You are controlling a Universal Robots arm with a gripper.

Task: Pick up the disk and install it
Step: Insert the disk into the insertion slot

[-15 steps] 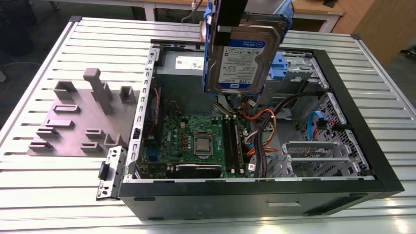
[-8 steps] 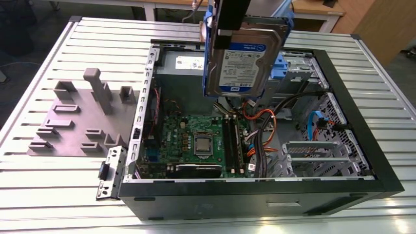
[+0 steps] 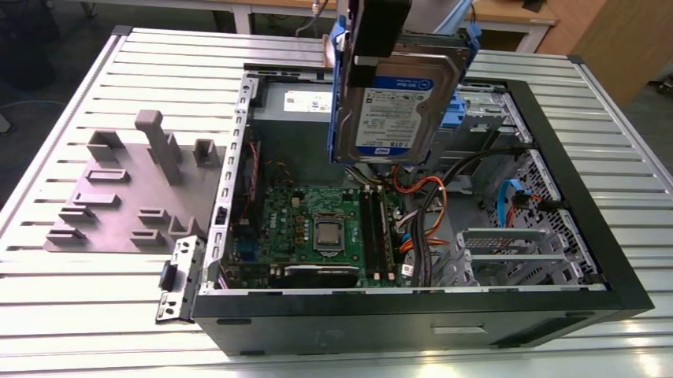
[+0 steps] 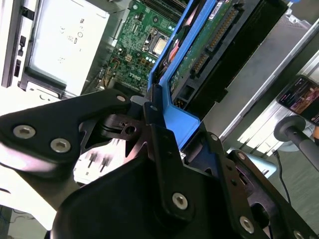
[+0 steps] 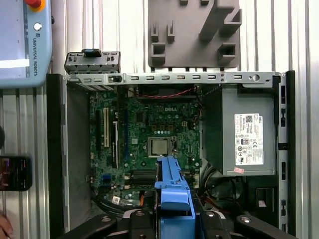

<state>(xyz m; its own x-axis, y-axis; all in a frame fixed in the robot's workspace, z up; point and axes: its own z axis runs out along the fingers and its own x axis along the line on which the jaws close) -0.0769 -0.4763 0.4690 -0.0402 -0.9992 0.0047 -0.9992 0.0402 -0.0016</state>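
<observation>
claw (image 3: pixel 370 69): clamped on disk (image 3: pixel 402 110) | disk: upright, airborne over open case (image 3: pixel 421 315) | exterior view: 12 o'clock from motherboard (image 3: pixel 315 216)

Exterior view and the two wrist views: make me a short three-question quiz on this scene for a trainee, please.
1. True or false: the disk lies flat on the grey fixture plate beside the computer case.
2. Multiple choice: what is the gripper shut on? A) the disk B) an orange cable C) nothing
3. Fill in: in the first wrist view, the disk's carrier frame is coloured ____.

Key: 1 false: it hangs upright above the open case. 2 A. 3 blue.
</observation>
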